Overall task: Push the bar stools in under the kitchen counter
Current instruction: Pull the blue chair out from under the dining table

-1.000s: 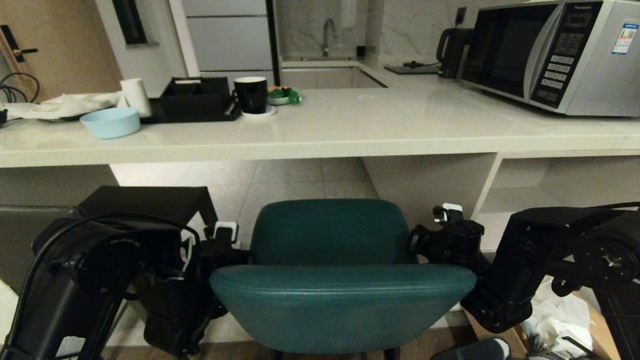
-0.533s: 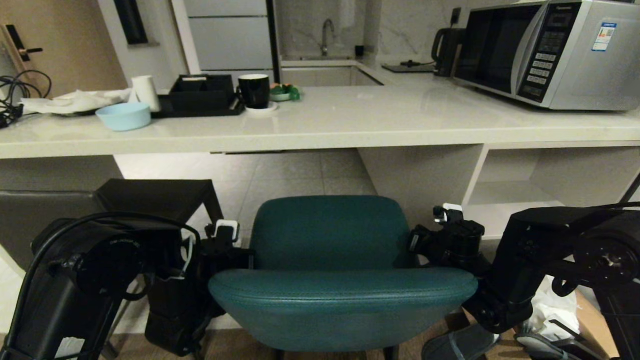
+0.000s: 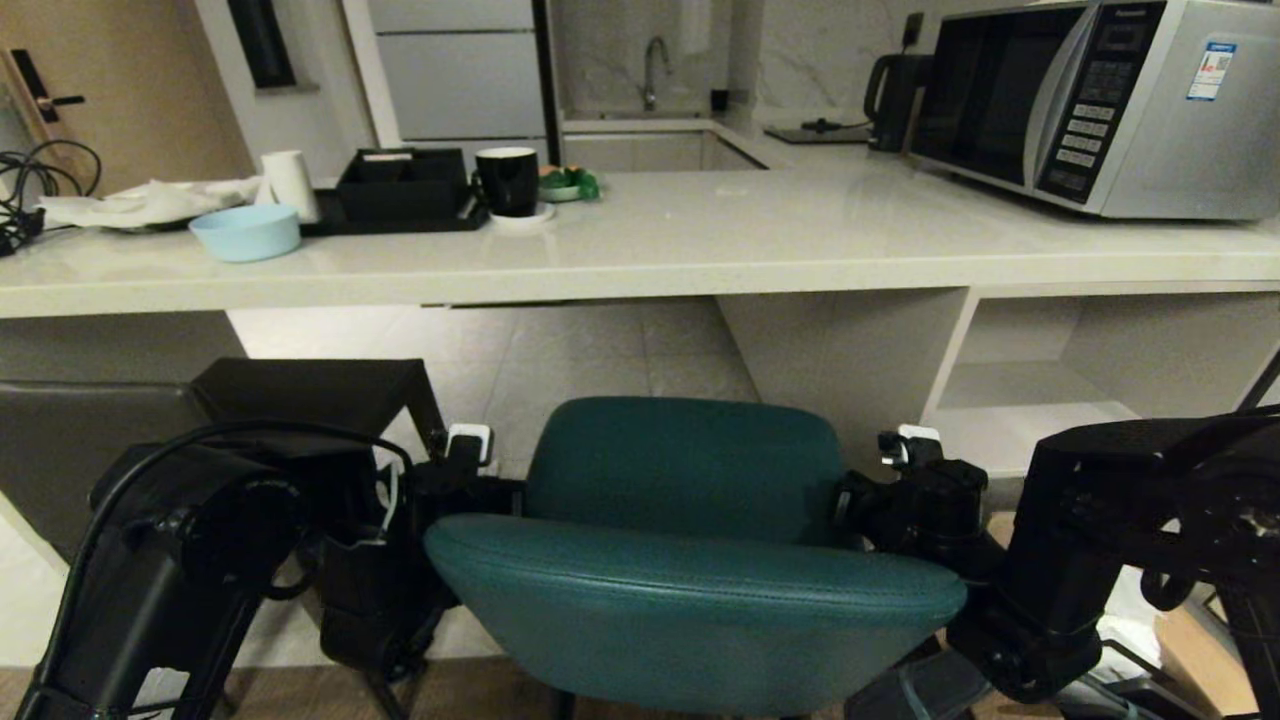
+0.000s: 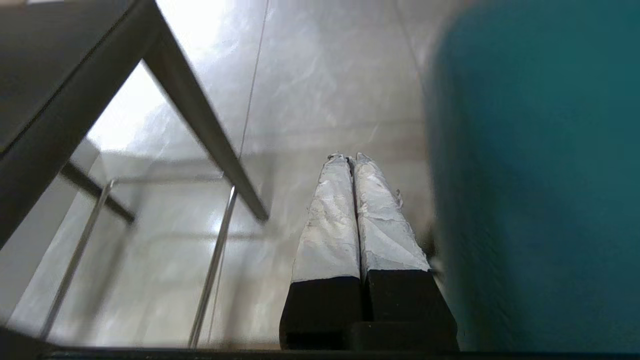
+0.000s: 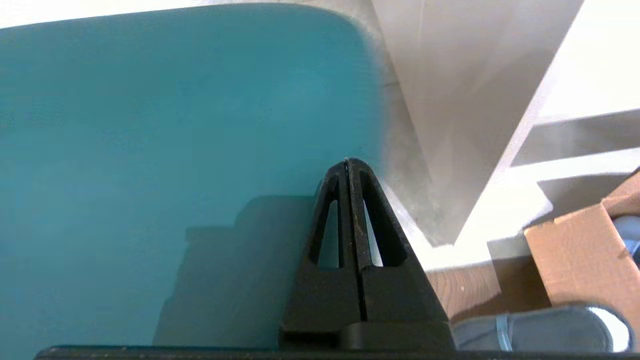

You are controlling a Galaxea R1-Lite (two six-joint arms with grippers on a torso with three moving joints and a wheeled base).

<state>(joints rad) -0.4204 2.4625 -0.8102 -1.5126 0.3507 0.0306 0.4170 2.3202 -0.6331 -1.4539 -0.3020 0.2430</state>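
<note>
Counter (image 3: 640, 250) at twelve o'clock; closed, empty left gripper (image 4: 352, 160) and right gripper (image 5: 348, 162) flank teal stool (image 3: 690, 540), which may twist sideways under uneven pushing.

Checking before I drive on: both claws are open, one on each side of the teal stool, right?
Not quite. Both wrist views show the left claw and right claw shut, one on each side of the teal stool.
</note>
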